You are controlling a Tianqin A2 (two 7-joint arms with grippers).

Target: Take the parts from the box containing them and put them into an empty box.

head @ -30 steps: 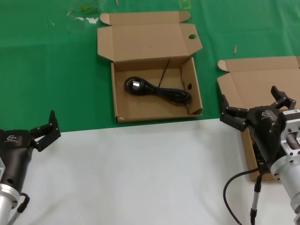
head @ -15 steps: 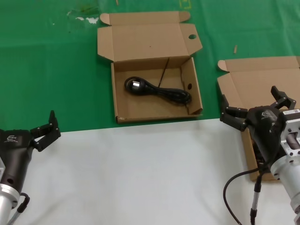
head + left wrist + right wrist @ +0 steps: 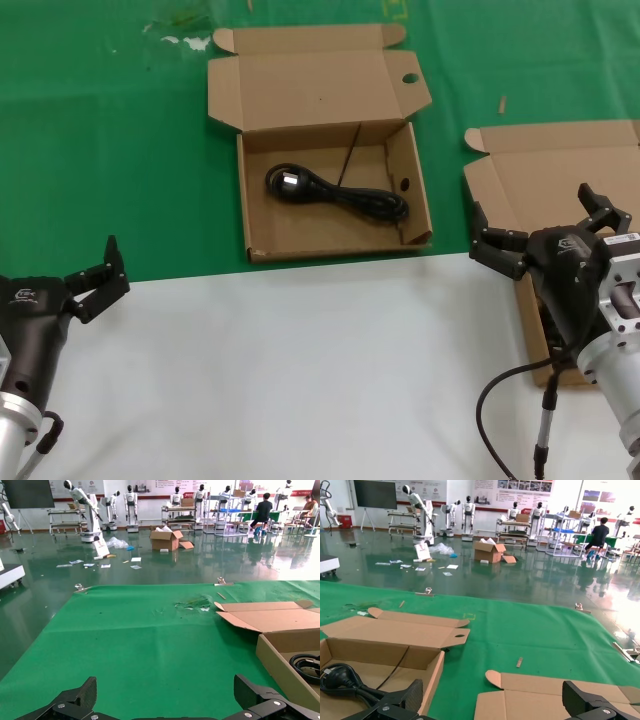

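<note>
One black cord (image 3: pixel 338 194) is seen coiled in the holed box (image 3: pixel 335 205) at the upper middle of the head view, its long side running left to right. The other box (image 3: pixel 520 190) sits at the right edge, and what is in it is hidden by the right gripper (image 3: pixel 545 225), whose fingers are spread wide just above it. The left gripper (image 3: pixel 100 272), fingers also spread wide, is parked at the lower left, well apart from both boxes. The right arm is judged nearer for the next pick.

A black coiled cord (image 3: pixel 337 194) lies inside the holed box (image 3: pixel 330 235).
</note>
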